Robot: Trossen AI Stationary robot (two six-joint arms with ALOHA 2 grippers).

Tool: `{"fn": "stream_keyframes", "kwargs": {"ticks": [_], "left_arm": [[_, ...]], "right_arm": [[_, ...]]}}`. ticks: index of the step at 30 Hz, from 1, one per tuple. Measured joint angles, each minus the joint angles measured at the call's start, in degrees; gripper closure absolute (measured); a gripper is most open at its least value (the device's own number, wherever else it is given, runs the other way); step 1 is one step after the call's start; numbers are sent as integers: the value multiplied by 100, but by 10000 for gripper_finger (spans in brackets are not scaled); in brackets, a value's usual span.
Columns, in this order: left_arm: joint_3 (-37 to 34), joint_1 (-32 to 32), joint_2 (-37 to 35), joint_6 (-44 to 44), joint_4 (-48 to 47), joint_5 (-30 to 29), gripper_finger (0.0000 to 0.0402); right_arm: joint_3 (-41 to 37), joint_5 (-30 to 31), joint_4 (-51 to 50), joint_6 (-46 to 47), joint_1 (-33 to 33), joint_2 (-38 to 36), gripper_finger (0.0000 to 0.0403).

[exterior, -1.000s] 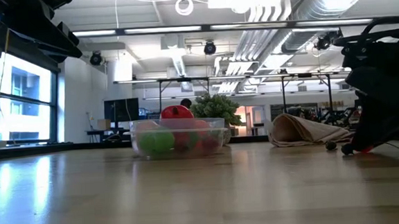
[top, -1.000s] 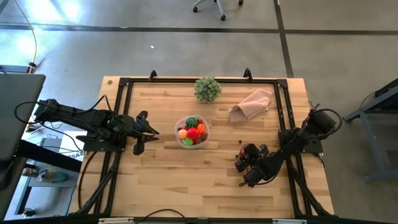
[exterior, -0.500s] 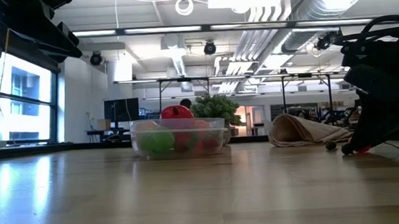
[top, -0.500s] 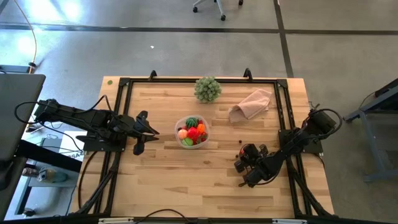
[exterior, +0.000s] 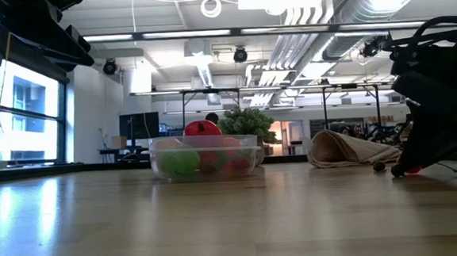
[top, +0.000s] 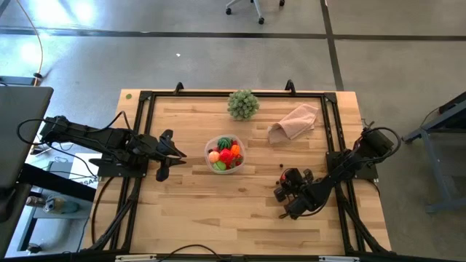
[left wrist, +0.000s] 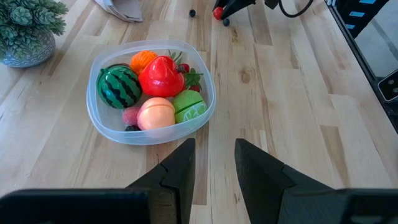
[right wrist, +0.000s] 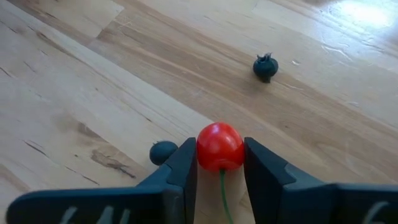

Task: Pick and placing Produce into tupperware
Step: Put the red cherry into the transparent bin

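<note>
Wooden plank table (top: 218, 211) amid grey floor (top: 182, 62), office beyond

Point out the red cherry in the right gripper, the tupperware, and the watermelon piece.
red cherry (right wrist: 219, 147), right wrist view, centre of the ball.
tupperware (left wrist: 114, 136), left wrist view, near rim.
watermelon piece (left wrist: 119, 86), left wrist view, striped top.

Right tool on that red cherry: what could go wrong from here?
1. The right tool pinches the round red cherry only at its fingertips; it may squirt out on lift.
2. Two dark berries lie loose close by; one sits right beside a finger and could get knocked away.
3. The tupperware is already heaped with produce, the red piece topmost, so a dropped cherry may roll off onto the table.
</note>
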Motion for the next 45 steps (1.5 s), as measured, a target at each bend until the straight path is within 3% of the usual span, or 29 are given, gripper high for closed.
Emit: {"fn": "stream_keyframes", "kwargs": {"ticks": [14,19,24,28,33,40,45], "left_arm": [[0,1,0,1,0,2,300],[0,1,-1,1,-1,2,300],[0,2,0,0,0,2,300],[-2,1,0,0,0,2,300],[-2,0,0,2,0,2,300],[-2,0,-2,2,0,2,300],[-2,1,-1,0,-1,2,300]], "right_arm": [[579,861,-209,-649,-3,-160,318],[1257,1404,-236,-1816,-243,-343,318],[2138,1389,-146,-3526,-864,-354,318],[2581,996,289,-4870,-1494,-355,318],[2618,47,1089,-5997,-2312,-311,318],[2612,-1142,1786,-6527,-3041,182,318],[2610,-1502,1968,-6504,-3205,553,318]]}}
